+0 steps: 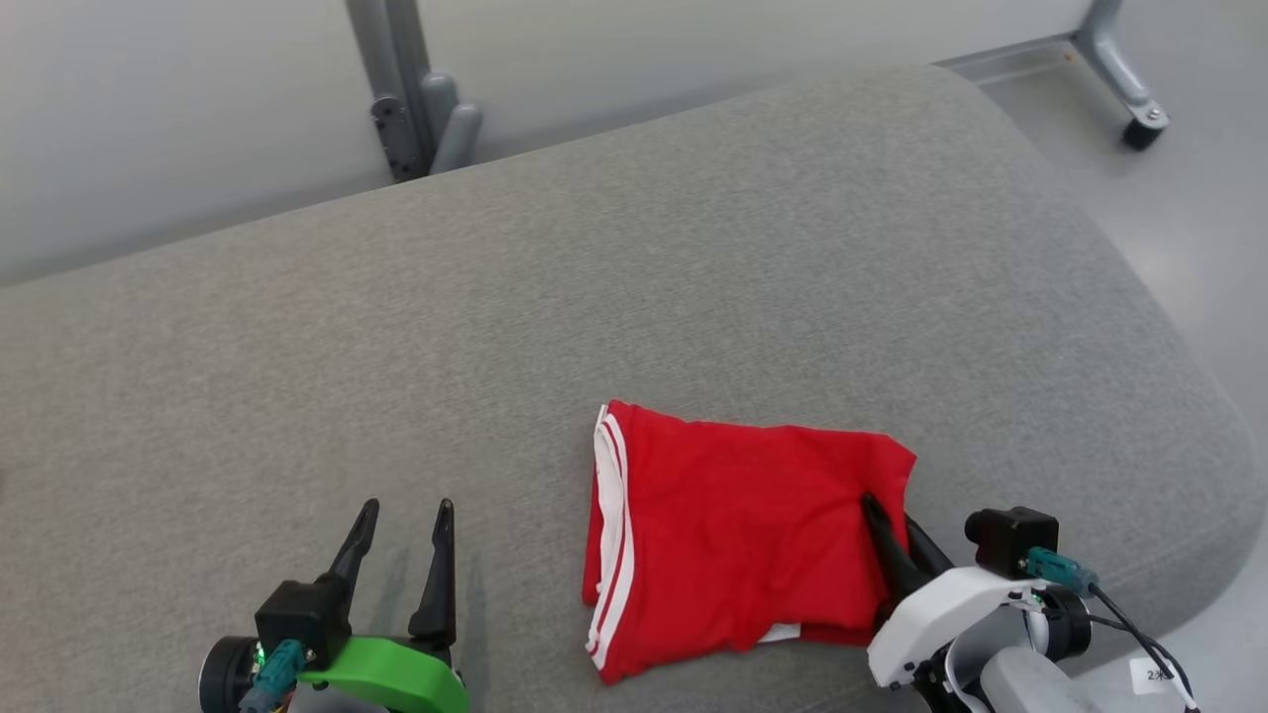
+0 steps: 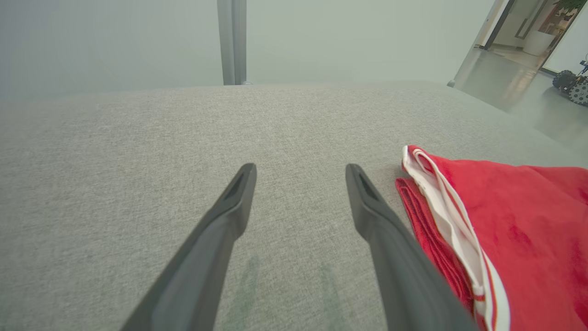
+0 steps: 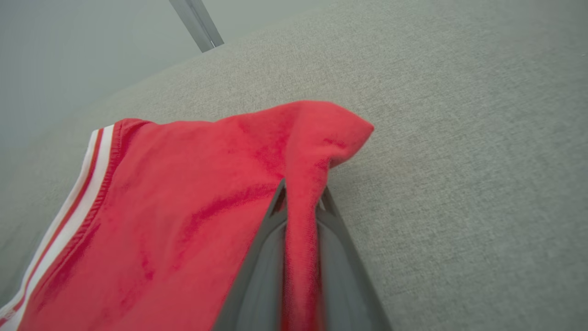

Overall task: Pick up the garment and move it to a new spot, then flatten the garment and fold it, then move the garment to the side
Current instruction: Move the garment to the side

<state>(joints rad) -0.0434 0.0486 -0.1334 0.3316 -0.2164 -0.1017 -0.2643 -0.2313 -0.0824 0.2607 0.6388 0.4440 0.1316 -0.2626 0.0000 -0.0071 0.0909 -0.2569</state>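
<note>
Right hand (image 3: 303, 186) closed on a raised ridge of the red garment (image 1: 733, 525), pinching cloth between both fingers at the garment's right edge. From this hand the rest of the garment spreads away to its left, lying in a compact folded rectangle on the grey upholstered cushion (image 1: 594, 297), with the white-striped trim (image 1: 606, 535) along the edge farthest from the grip. Left hand (image 1: 408, 507) open and empty, fingers spread above bare cushion; the striped edge lies just to its right, apart from the nearer finger.

Judged step: moving the folded garment to the side (the folding appears done). The grip takes only one corner fold, so a high lift would probably let the layers fall open. A low, slow drag across the cushion towards the right, keeping the fold lines flat, suits the grip better. Whether the fingers hold every layer or only the upper ones cannot be told.
</note>
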